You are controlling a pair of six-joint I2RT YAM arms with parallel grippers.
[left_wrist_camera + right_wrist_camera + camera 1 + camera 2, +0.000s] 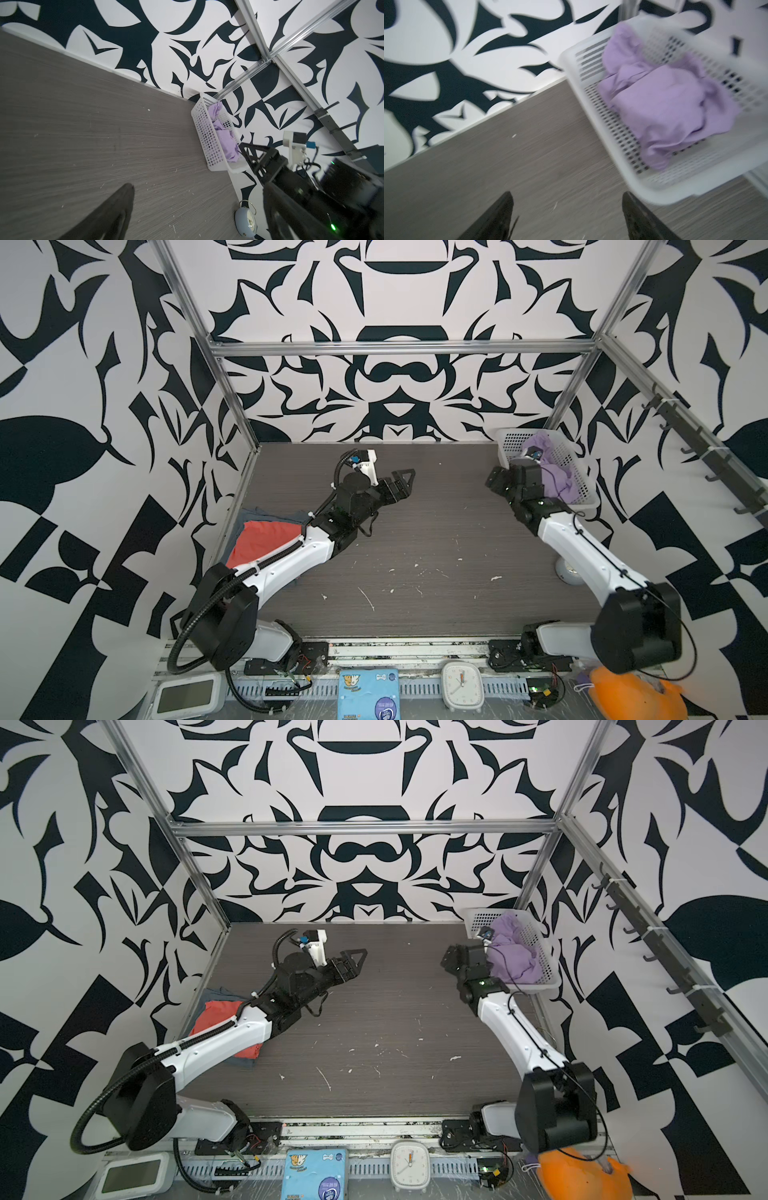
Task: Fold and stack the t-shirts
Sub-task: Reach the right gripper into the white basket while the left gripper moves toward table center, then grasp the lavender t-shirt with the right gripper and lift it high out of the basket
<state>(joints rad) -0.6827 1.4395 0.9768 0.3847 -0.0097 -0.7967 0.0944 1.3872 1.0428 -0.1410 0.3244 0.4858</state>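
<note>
Packet [368,695] print unreadable; lavender t-shirt [664,104] crumpled inside white basket [593,116].

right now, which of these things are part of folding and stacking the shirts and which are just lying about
Job:
- crumpled lavender-purple cloth t-shirt
- folded coral-red cloth t-shirt
- grey-blue cloth t-shirt under it
- white perforated plastic basket

Lying about:
- white square clock
- orange plush toy
- blue packet

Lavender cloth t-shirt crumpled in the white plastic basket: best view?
Right wrist: the lavender cloth t-shirt is large, unobstructed, though blurred. Left wrist: small, partly behind the white plastic basket's wall. In both top views the right arm partly covers it.
</note>
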